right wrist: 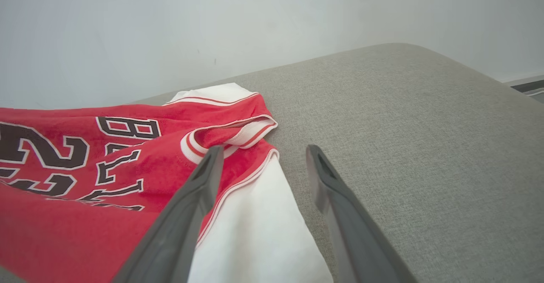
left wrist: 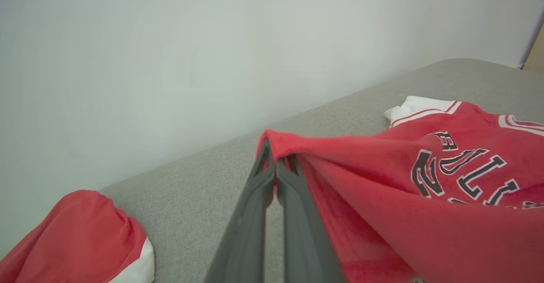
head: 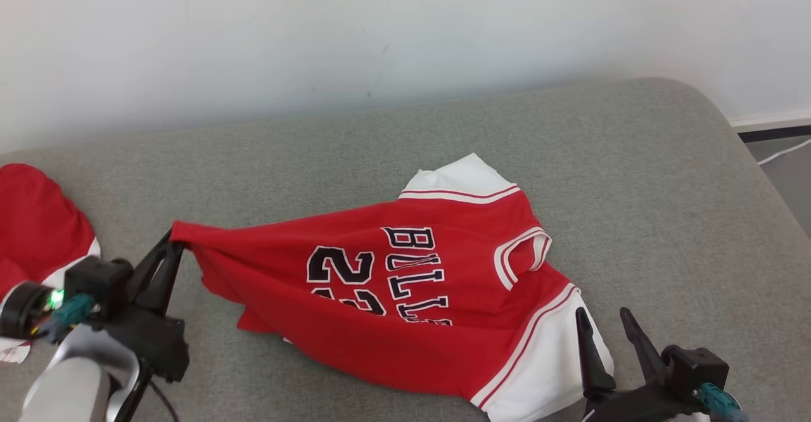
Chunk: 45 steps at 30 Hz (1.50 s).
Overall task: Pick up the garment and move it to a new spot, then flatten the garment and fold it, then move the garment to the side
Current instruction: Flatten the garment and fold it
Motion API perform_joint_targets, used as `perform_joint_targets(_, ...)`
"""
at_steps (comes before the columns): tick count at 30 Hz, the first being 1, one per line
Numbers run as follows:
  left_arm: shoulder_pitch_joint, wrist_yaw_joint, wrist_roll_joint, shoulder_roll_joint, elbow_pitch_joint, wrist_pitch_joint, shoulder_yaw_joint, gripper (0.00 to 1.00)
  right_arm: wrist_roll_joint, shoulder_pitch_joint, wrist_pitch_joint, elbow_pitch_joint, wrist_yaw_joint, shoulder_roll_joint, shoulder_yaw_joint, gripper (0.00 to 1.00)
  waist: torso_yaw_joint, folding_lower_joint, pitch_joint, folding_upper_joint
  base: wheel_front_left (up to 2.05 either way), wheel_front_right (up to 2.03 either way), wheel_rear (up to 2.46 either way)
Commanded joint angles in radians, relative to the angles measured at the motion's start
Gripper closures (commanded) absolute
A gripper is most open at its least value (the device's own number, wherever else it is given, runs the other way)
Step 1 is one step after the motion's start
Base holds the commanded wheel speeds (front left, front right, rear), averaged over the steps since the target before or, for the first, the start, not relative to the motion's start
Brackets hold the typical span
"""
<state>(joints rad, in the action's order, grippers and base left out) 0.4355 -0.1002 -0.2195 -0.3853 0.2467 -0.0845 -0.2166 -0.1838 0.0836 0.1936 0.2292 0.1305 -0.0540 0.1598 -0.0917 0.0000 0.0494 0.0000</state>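
Observation:
The garment (head: 393, 289) is a red jersey with white sleeves, black lettering and a number, lying rumpled on the grey cushion. My left gripper (head: 174, 248) is shut on its left hem corner, which is pulled up into a peak (left wrist: 276, 145). In the left wrist view the two fingers (left wrist: 272, 176) meet on the red cloth (left wrist: 425, 198). My right gripper (head: 605, 320) stands open at the lower right, over the jersey's near white sleeve (right wrist: 255, 227), with nothing between its fingers.
A second red-and-white garment (head: 31, 232) lies bunched at the cushion's left edge (left wrist: 80, 236). A white wall stands behind the grey cushion (head: 665, 187). The cushion's rounded right edge drops to a floor with a dark strip (head: 773, 134).

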Motion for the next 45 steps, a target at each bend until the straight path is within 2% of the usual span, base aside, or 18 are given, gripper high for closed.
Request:
perform_joint_targets(1,0.033,-0.009,-0.008,-0.004,0.011,0.006,-0.019,1.00,0.005,0.008,-0.003,0.003,0.001,0.002,0.003,0.00,-0.009,0.0000,0.002,0.0000,0.00,0.00,0.00)
perform_joint_targets(12,0.205,-0.027,-0.025,-0.060,0.123,0.016,-0.109,1.00,0.006,0.026,0.004,0.010,0.000,0.003,0.000,0.00,-0.090,0.0000,0.025,0.0000,0.00,0.00,0.00)
perform_joint_targets(18,0.266,-0.029,-0.069,-0.065,0.216,0.010,-0.192,1.00,0.000,0.045,0.014,0.022,0.000,0.004,0.007,0.00,-0.125,0.0000,0.048,0.0000,0.00,0.00,0.00)
perform_joint_targets(26,0.350,-0.029,-0.127,-0.065,0.376,-0.110,-0.293,1.00,0.004,0.069,0.023,0.038,0.000,0.004,0.018,0.00,-0.134,0.0000,0.061,0.0000,0.00,0.00,0.00)
perform_joint_targets(27,0.356,-0.029,-0.135,-0.061,0.394,-0.124,-0.299,0.73,0.003,0.070,0.024,0.040,0.000,0.004,0.018,0.00,-0.132,0.0000,0.061,0.0000,0.00,0.00,0.00)
perform_joint_targets(28,0.359,-0.029,-0.144,-0.057,0.411,-0.135,-0.305,0.20,0.003,0.068,0.024,0.043,0.000,0.004,0.017,0.00,-0.128,0.0000,0.059,0.0000,0.00,0.00,0.00)
perform_joint_targets(29,0.361,-0.029,-0.147,-0.057,0.426,-0.143,-0.312,0.00,0.003,0.067,0.025,0.046,0.000,0.004,0.017,0.00,-0.125,0.0000,0.057,0.0000,0.00,0.00,0.00)
perform_joint_targets(38,0.319,-0.028,-0.197,-0.051,0.452,-0.179,-0.317,0.00,0.003,0.051,0.028,0.052,0.000,0.004,0.007,0.00,-0.058,0.0000,0.030,0.0000,0.00,0.00,0.00)
perform_joint_targets(45,0.180,0.026,-0.198,-0.019,0.275,-0.180,-0.235,0.00,0.014,0.027,0.020,0.040,0.000,0.003,-0.010,0.00,0.015,0.0000,0.015,0.0000,0.00,0.00,0.00)
